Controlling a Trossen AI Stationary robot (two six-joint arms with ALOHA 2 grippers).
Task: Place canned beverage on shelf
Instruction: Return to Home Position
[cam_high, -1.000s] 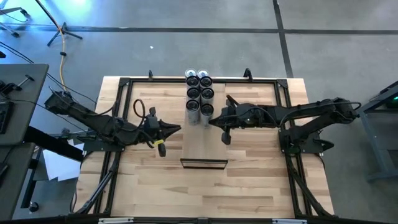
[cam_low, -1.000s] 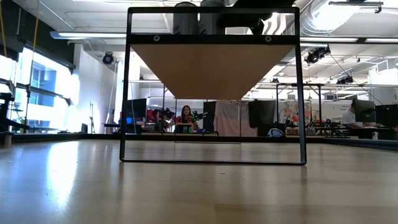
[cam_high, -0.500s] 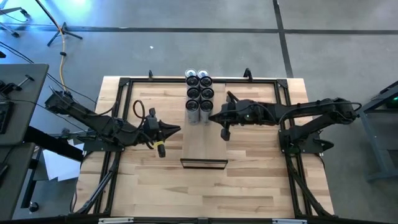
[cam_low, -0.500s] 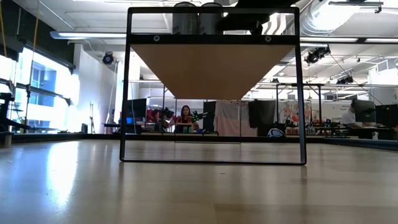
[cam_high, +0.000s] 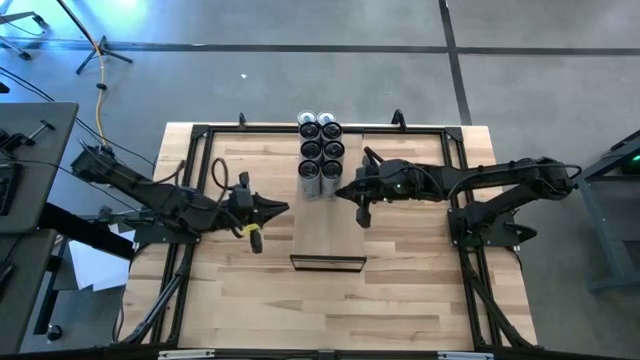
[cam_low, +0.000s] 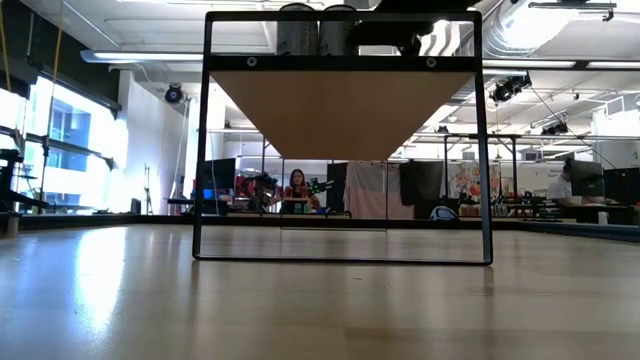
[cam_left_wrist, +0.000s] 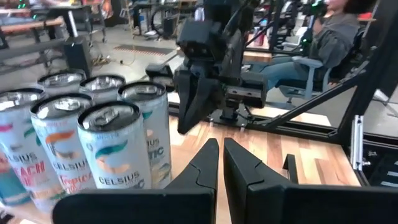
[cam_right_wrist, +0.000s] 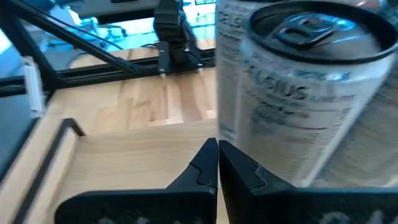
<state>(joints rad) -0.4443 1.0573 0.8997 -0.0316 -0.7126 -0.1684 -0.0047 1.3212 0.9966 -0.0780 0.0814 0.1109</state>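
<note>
High view. Eight cans (cam_high: 311, 151) are standing in two touching columns at the upper end of the shelf (cam_high: 327, 235), in the frame's upper centre. The left gripper (cam_high: 285, 208) is hovering just left of the shelf, its fingers pressing together on nothing. The right gripper (cam_high: 338, 192) is hanging over the shelf, beside the lowest right-hand can, its fingers likewise closed and empty. Both arms are reaching in over the tabletop (cam_high: 400, 300).

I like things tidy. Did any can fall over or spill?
Nothing stands out. The eight cans stand upright in two neat rows at one end of the shelf, and no spill shows. The right gripper is close beside the end can. The left gripper is at the shelf's other side. Both have their jaws shut.
</note>
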